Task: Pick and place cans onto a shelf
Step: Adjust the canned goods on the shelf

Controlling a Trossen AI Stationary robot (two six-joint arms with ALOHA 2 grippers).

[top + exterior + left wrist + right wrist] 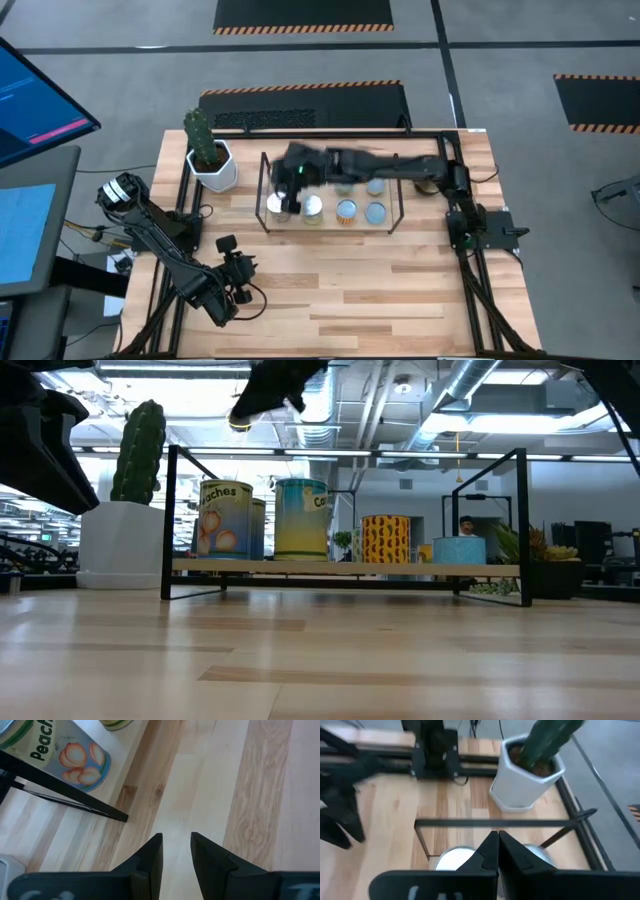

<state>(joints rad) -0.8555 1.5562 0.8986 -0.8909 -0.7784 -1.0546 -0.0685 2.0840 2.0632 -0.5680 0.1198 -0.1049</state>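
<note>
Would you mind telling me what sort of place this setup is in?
Probably a robotics lab in an industrial-style room: hazard-striped floor mats, exposed ceiling ducts, and a monitor beside the black-framed wooden table.

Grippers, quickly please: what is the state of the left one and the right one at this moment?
Left gripper: open, holding nothing, over bare table wood.
Right gripper: shut, holding nothing, above the shelf's end near the cactus pot.
</note>
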